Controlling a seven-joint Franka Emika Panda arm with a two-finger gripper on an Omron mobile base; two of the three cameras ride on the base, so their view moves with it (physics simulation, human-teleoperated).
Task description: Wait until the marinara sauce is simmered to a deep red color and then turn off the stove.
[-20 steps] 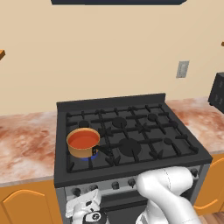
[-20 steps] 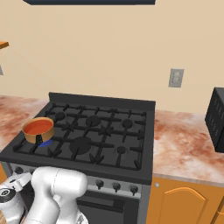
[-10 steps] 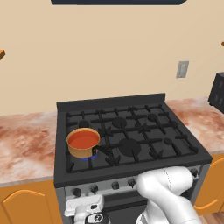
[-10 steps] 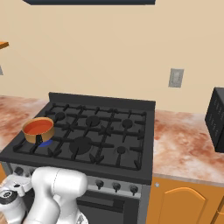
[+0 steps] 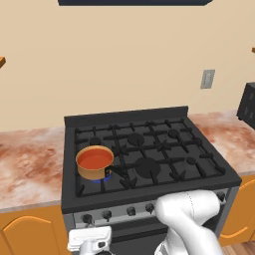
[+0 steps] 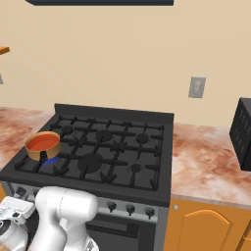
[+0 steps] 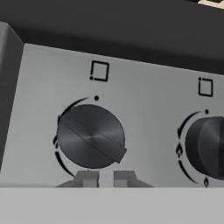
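The marinara sauce (image 5: pixel 95 158) is a flat orange-red disc in a small tan saucepan (image 6: pixel 43 146) on the front left burner of the stove (image 5: pixel 164 144). A blue flame (image 5: pixel 101 177) shows under the pan. My gripper (image 7: pixel 106 178) faces the stove's silver front panel, just below the leftmost dark knob (image 7: pixel 91 136). Its two fingertips stand almost together with nothing between them, and they do not touch the knob. The knob's ridge lies slanted. In the left base view my white hand (image 5: pixel 89 238) hangs low before the left knobs (image 5: pixel 88 218).
A second knob (image 7: pixel 205 146) sits to the right on the panel. Mottled reddish counters (image 5: pixel 30 164) flank the stove, over orange cabinets (image 6: pixel 206 228). A black appliance (image 6: pixel 242 135) stands on the right counter. A wall outlet (image 6: pixel 197 87) is behind.
My hand has rolled from a tilt to level in front of the stove's left knobs. The pan and sauce look the same.
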